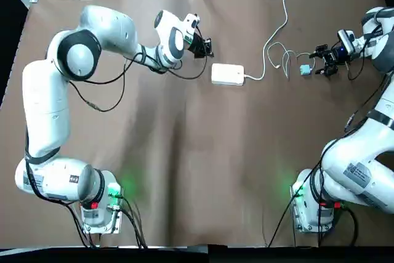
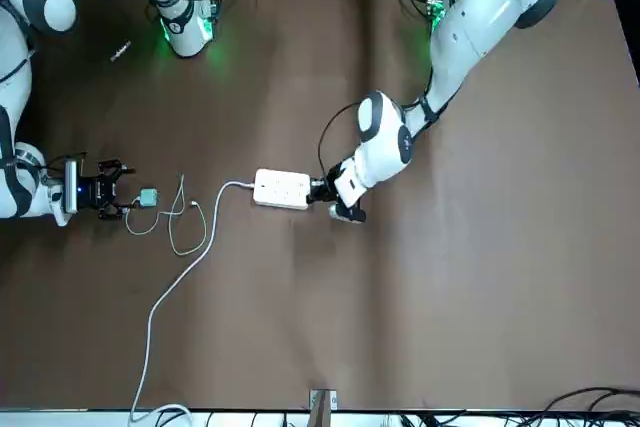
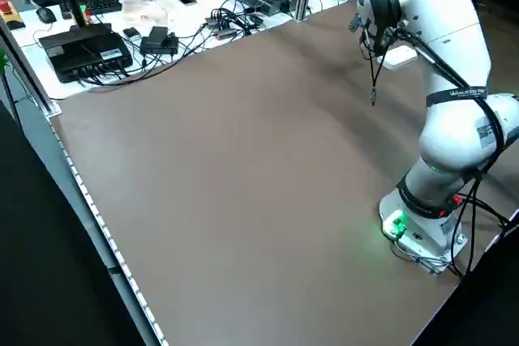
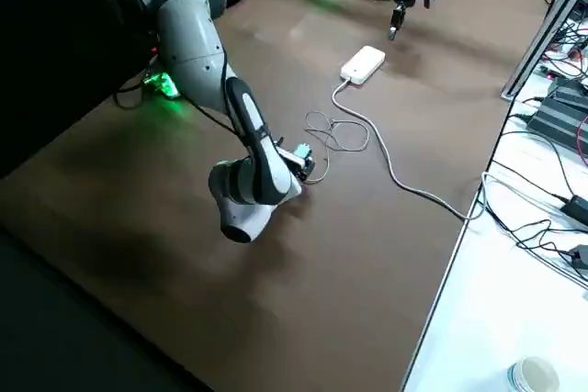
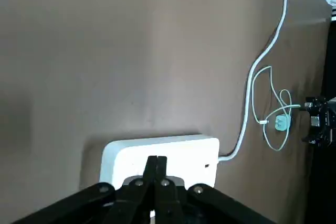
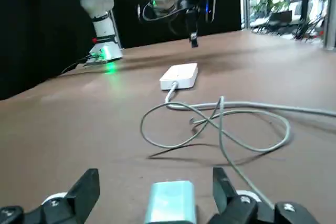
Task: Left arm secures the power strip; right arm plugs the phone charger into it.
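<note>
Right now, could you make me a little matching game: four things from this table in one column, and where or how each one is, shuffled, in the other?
Column one
1. power strip
2. phone charger
3. left arm's tool
4. right arm's tool

Column two
A. fingers open, with the small plug between them
B. white, lying flat on the table with a cord from one end
C. fingers together, above the white block
D. teal-blue, with a thin looped cable

Right pairs: 1-B, 2-D, 3-C, 4-A
</note>
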Available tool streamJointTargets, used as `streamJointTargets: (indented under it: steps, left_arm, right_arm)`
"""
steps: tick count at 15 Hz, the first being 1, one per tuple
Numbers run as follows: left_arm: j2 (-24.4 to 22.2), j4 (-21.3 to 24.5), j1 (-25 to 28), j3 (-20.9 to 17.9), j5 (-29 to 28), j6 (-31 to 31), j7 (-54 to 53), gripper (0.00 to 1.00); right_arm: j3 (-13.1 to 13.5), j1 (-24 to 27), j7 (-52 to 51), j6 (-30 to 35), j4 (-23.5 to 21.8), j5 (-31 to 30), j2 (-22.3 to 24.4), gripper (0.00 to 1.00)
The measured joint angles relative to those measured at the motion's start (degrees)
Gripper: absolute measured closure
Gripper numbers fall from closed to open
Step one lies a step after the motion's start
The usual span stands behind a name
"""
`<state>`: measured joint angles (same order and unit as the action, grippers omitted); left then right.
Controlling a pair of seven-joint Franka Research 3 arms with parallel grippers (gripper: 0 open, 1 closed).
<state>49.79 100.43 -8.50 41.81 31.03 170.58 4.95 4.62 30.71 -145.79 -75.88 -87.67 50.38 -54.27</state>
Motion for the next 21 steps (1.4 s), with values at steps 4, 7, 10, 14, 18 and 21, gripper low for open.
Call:
streamJointTargets:
  steps: [4, 7, 10, 14, 18, 21]
  left_arm:
    - [3.4, -0.6, -4.1, -0.1, 0.4, 4.2, 0.5, 0.99]
    - [4.9, -1.3, -4.8, -0.2, 0.4, 4.7, 0.4, 0.99]
    - [5.8, -1.6, -4.9, -0.3, 0.4, 5.1, -0.4, 0.99]
    - [6.0, -1.7, -4.9, -0.4, 0.4, 5.2, -0.7, 0.99]
    - [6.0, -1.8, -4.9, -0.6, 0.4, 5.2, -0.8, 0.99]
    - [6.0, -1.8, -5.0, -0.7, 0.3, 5.2, -1.0, 0.99]
  right_arm:
    - [0.0, 0.0, -3.6, -0.2, 0.0, 2.9, -2.1, 0.04]
    - [0.0, 0.0, -5.4, -0.2, 0.0, 3.8, -3.2, 0.05]
    - [0.0, 0.1, -5.7, -0.9, 0.0, 3.9, -4.1, 0.05]
    - [0.0, 0.1, -6.4, -2.3, 0.0, 4.0, -5.0, 0.07]
    - [-0.1, 0.1, -6.4, -2.3, 0.0, 4.0, -5.0, 0.06]
    - [-0.1, 0.1, -6.5, -2.3, 0.0, 4.0, -5.2, 0.07]
